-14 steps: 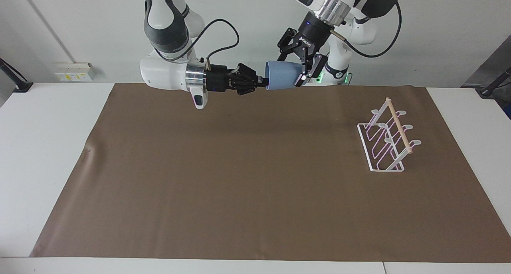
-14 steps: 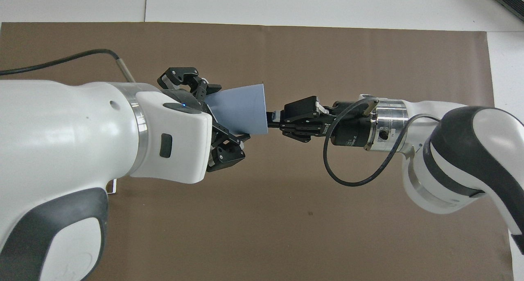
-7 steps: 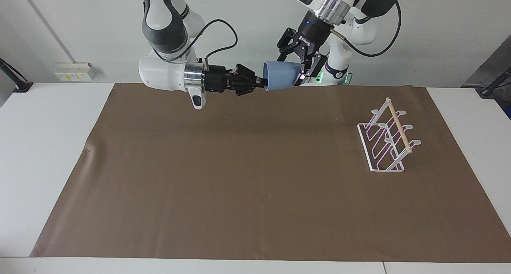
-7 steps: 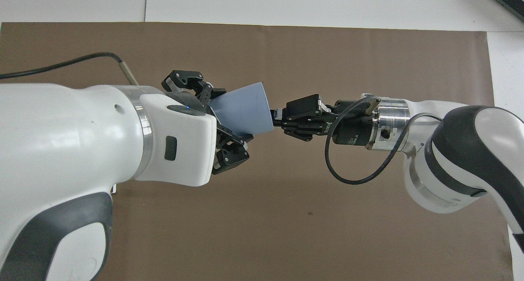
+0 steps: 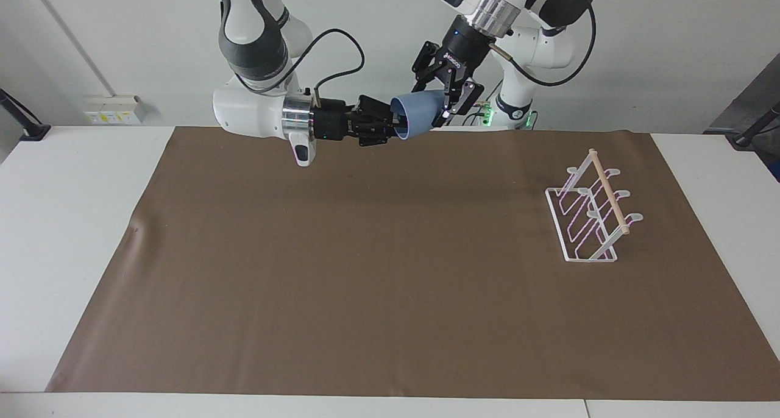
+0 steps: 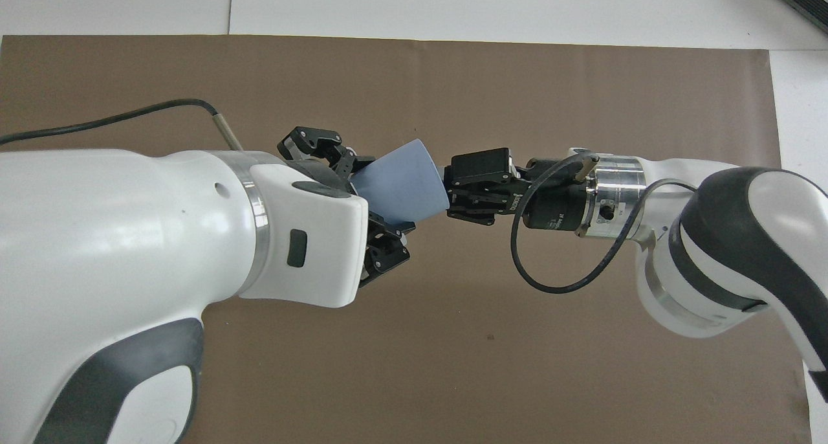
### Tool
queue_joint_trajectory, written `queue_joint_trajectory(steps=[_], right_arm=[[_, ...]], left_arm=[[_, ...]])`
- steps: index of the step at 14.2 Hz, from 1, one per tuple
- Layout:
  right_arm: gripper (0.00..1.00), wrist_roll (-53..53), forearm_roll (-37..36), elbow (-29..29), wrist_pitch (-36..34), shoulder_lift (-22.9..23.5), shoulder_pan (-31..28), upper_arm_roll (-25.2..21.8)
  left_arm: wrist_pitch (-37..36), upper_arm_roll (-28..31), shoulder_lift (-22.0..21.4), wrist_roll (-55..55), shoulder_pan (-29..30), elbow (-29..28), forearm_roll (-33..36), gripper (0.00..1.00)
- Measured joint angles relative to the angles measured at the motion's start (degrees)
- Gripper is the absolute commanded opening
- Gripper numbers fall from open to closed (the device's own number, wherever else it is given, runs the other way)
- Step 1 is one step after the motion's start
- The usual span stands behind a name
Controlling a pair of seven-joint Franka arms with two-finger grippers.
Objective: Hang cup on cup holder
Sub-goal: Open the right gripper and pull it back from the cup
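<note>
The light-blue cup [image 5: 417, 110] [image 6: 401, 185] hangs in the air on its side over the robots' edge of the brown mat. Its mouth faces the right arm. My left gripper [image 5: 440, 101] [image 6: 365, 191] comes down from above and is shut on the cup's narrow end. My right gripper [image 5: 393, 124] [image 6: 449, 188] reaches in level and sits at the cup's rim. The white wire cup holder [image 5: 591, 217] with its wooden rod stands on the mat toward the left arm's end of the table. In the overhead view my left arm hides it.
A brown mat [image 5: 365, 272] covers most of the white table [image 5: 61, 223]. A black cable [image 6: 550, 282] loops off the right wrist. Nothing but the cup holder stands on the mat.
The left gripper has closed on the cup's narrow end. The cup has shifted toward the right arm and turned a little. The right arm has hardly moved.
</note>
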Motion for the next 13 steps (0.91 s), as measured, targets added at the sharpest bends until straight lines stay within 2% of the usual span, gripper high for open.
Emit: queue_joint_trajectory(steps=[1,2,6,9,13], right_arm=[[0.89,0.00,0.00,0.03,0.00,0.00,-0.02,0.00],[1.00,0.00,0.00,0.10,0.00,-0.02,-0.05,-0.02],[1.00,0.01,-1.61,0.25,0.24,-0.48,-0.99,-0.23],[1.00,0.02,-11.80,0.32,0.28,-0.55,-3.74,-0.32],[1.00,0.03,-30.89,1.28,0.31,-0.63,-8.06,-0.50]], left_arm=[[0.00,0.00,0.00,-0.02,0.00,0.00,0.00,0.00],[0.00,0.00,0.00,-0.04,0.00,-0.01,0.00,0.00],[0.00,0.00,0.00,-0.05,0.00,-0.07,0.00,0.00],[-0.21,0.14,-0.06,-1.03,0.03,-0.40,0.01,0.00],[-2.03,1.24,-0.92,-1.37,1.94,-3.55,0.10,0.00]])
